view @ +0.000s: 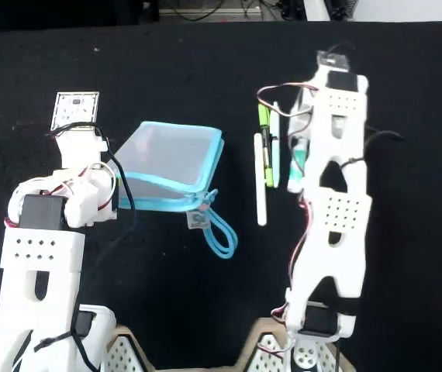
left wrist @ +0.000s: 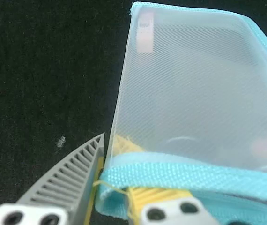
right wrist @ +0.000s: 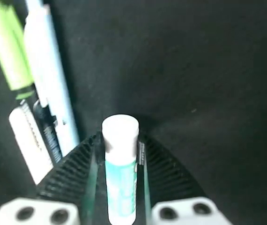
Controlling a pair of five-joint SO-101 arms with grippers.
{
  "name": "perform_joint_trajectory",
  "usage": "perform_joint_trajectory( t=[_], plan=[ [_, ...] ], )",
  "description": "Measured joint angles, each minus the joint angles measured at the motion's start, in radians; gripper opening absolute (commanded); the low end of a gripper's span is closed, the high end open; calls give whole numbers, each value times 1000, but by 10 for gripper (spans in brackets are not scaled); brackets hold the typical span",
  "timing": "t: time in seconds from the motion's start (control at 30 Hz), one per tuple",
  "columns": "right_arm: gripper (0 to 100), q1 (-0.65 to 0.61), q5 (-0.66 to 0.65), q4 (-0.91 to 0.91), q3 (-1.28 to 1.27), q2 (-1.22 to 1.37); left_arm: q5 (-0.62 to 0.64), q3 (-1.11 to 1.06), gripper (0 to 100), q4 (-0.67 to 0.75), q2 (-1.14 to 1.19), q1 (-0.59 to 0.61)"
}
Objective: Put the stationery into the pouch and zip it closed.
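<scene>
Pouch [view: 170, 159] at centre-left is pinched steady by the left gripper [left wrist: 110, 157], apparently so the right gripper [right wrist: 119, 143] can load its clamped glue stick [right wrist: 120, 187].

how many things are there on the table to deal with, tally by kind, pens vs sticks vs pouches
pens: 3 (green pen, white pen, pale blue pen)
sticks: 1 (teal-and-white stick, in the right gripper)
pouches: 1 (pouch, its edge in the left gripper)
total: 5
</scene>
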State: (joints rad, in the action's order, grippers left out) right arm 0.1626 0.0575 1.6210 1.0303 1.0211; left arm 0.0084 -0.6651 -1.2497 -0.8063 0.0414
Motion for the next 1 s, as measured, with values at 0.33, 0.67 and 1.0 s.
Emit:
perform_joint_trajectory(
  t=[0.33,0.67,1.0],
  plan=[
    [119,5,0,-25,11,35,0,0,30,0,0,0],
    [17,8,0,-20,11,35,0,0,30,0,0,0],
    [11,8,0,110,94,35,0,0,30,0,0,0]
  ],
)
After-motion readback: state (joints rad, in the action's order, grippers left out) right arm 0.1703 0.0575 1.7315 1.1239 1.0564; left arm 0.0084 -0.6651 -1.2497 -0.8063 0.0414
